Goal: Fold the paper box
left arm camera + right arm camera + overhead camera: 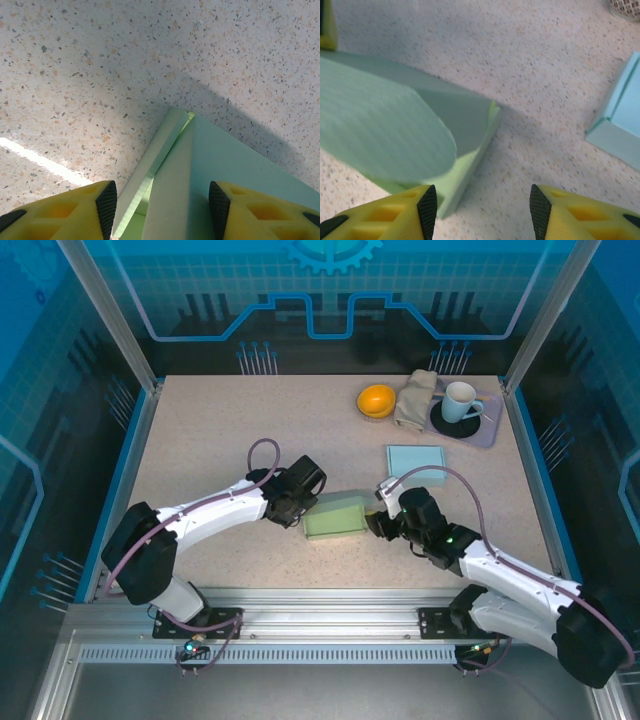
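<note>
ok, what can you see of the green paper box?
The paper box is pale green, thin card by the look, lying flat on the table. A rounded flap sticks out untucked at its right end. The left gripper, open, straddles its left end; the right gripper, open, faces the flap end. Contact unclear.

Bright, even light floods the table [220, 440]. Glare streaks the left wrist view at 8 o'clock; the right wrist view's box flap [380, 130] is blurred at 9 o'clock.
</note>
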`<act>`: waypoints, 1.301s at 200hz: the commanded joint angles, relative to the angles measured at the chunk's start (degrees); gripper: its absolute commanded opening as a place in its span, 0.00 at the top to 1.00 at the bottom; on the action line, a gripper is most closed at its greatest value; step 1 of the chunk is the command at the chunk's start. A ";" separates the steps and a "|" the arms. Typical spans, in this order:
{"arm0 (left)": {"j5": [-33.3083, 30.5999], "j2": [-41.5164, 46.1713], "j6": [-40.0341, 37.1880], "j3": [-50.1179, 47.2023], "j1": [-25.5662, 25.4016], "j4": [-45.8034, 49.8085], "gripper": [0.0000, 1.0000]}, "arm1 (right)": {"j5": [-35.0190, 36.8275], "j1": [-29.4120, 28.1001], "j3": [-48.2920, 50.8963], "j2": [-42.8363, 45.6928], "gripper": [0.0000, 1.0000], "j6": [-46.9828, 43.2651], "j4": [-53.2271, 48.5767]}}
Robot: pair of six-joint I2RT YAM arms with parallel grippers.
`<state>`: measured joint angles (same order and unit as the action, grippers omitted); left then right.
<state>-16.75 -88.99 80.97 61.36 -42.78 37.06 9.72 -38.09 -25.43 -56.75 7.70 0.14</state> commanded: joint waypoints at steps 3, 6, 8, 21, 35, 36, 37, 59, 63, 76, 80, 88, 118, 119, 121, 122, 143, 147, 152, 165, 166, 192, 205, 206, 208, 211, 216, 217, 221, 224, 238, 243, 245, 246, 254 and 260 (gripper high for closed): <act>-0.09 -1.27 -0.15 1.13 0.36 3.22 0.45 | -2.38 0.12 1.78 -2.07 0.46 0.85 10.91; -0.01 -1.27 -0.17 1.13 0.41 3.21 0.45 | -2.55 0.04 1.81 -2.39 0.46 0.65 11.61; 0.02 -1.36 -0.15 1.19 0.42 3.24 0.45 | -2.69 0.03 1.86 -2.55 0.46 0.45 12.02; 0.24 -1.54 -0.13 1.37 0.35 3.21 0.45 | -3.65 -0.12 1.41 -3.93 0.46 -1.43 13.77; 0.38 -1.84 -0.36 1.72 0.34 3.16 0.45 | -4.17 -0.25 0.49 -5.69 0.46 -3.44 14.18; 0.40 -1.86 -0.32 1.73 0.34 3.18 0.45 | -4.22 -0.24 0.39 -5.80 0.46 -3.59 14.18; 0.40 -1.83 -0.35 1.74 0.34 3.19 0.45 | -4.29 -0.24 0.34 -5.90 0.46 -3.76 14.14; 0.67 -2.04 -0.96 2.26 0.34 2.91 0.45 | -4.61 -0.22 -0.70 -8.46 0.46 -6.18 14.59; 0.82 -2.11 -1.00 2.37 0.42 2.91 0.46 | -4.66 -0.26 -0.82 -8.93 0.46 -6.57 14.83; 0.98 -2.23 -1.39 2.81 0.39 3.01 0.45 | -4.49 -0.30 -1.02 -10.14 0.46 -7.21 15.00; 1.02 -2.24 -1.49 3.01 0.39 3.04 0.45 | -4.49 -0.34 -1.02 -10.48 0.47 -7.58 16.36; 1.17 -2.41 -1.67 3.26 0.39 3.03 0.45 | -4.68 -0.32 -0.95 -10.87 0.48 -7.96 17.58; 2.05 -2.85 -1.91 3.66 0.40 2.67 0.45 | -4.88 -0.45 -1.64 -12.21 0.64 -8.17 19.22; 2.15 -2.85 -1.93 3.67 0.41 2.63 0.45 | -4.79 -0.47 -1.68 -12.27 0.64 -8.11 19.16; 2.23 -2.85 -1.95 3.67 0.38 2.61 0.45 | -4.71 -0.49 -1.78 -12.36 0.65 -8.03 19.12; 2.24 -2.94 -1.89 3.67 0.40 2.61 0.45 | -4.62 -0.50 -1.84 -12.43 0.66 -7.91 19.11; 3.29 -3.49 -1.70 4.09 0.42 2.18 0.45 | -3.69 -0.59 -3.94 -13.11 0.86 -5.40 16.38; 3.54 -3.55 -1.67 4.12 0.33 2.08 0.45 | -3.68 -0.58 -4.52 -13.21 0.87 -4.70 15.74; 3.69 -3.76 -1.59 4.37 0.34 1.98 0.45 | -3.67 -0.63 -5.39 -13.41 0.88 -3.79 13.82; 4.04 -4.20 -1.50 5.02 0.34 1.88 0.45 | -3.73 -0.76 -7.12 -13.55 0.95 -1.04 10.72; 4.07 -4.23 -1.51 5.09 0.29 1.88 0.45 | -3.69 -0.76 -7.33 -13.56 0.96 -0.81 10.48; 4.25 -5.09 -1.69 6.36 0.33 1.96 0.45 | -2.12 -1.74 -10.45 -12.67 1.00 6.56 5.21; 4.27 -5.44 -1.69 6.70 0.28 1.98 0.45 | -1.55 -2.61 -11.26 -11.75 1.00 9.20 4.06; 4.27 -5.47 -1.69 6.73 0.31 1.97 0.45 | -1.50 -2.65 -11.28 -11.73 1.00 9.41 3.93; 4.29 -5.49 -1.69 6.70 0.28 1.97 0.45 | -1.36 -2.77 -11.48 -11.63 1.00 9.69 3.76; 4.28 -5.57 -1.65 6.81 0.33 2.02 0.45 | -1.01 -3.05 -11.65 -11.49 1.00 10.38 3.42; 4.33 -5.66 -1.69 6.82 0.19 1.97 0.45 | -0.67 -3.43 -12.01 -11.30 1.00 11.25 2.79; 4.34 -5.71 -1.69 6.83 0.22 1.97 0.45 | -0.58 -3.46 -12.10 -11.29 1.00 11.53 2.64; 4.31 -5.82 -1.68 6.84 0.18 2.00 0.45 | -0.24 -3.81 -12.48 -11.28 1.00 12.32 2.01; 4.32 -5.84 -1.65 6.84 0.24 1.99 0.45 | -0.07 -3.98 -12.78 -11.32 1.00 12.77 1.49; 4.43 -6.14 -1.38 6.74 0.28 1.95 0.45 | 0.84 -4.74 -14.35 -11.93 1.00 15.48 -1.33; 4.49 -6.17 -1.32 6.67 0.24 1.92 0.45 | 1.41 -5.09 -14.76 -12.33 1.00 16.46 -2.42; 4.53 -6.21 -1.27 6.67 0.24 1.89 0.45 | 1.61 -5.18 -14.96 -12.44 1.00 16.84 -2.78; 4.53 -6.20 -1.26 6.62 0.24 1.88 0.45 | 1.71 -5.17 -14.94 -12.52 1.00 16.92 -2.87; 4.70 -6.31 -1.24 6.58 0.22 1.74 0.45 | 2.37 -5.70 -15.00 -13.00 1.00 17.62 -3.41; 4.71 -6.31 -1.08 6.51 0.15 1.75 0.45 | 2.87 -6.02 -14.64 -13.34 1.00 18.02 -3.19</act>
<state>-13.21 -92.86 80.51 67.46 -42.59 38.76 15.44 -41.08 -36.77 -70.22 18.59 -2.83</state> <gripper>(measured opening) 0.549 0.057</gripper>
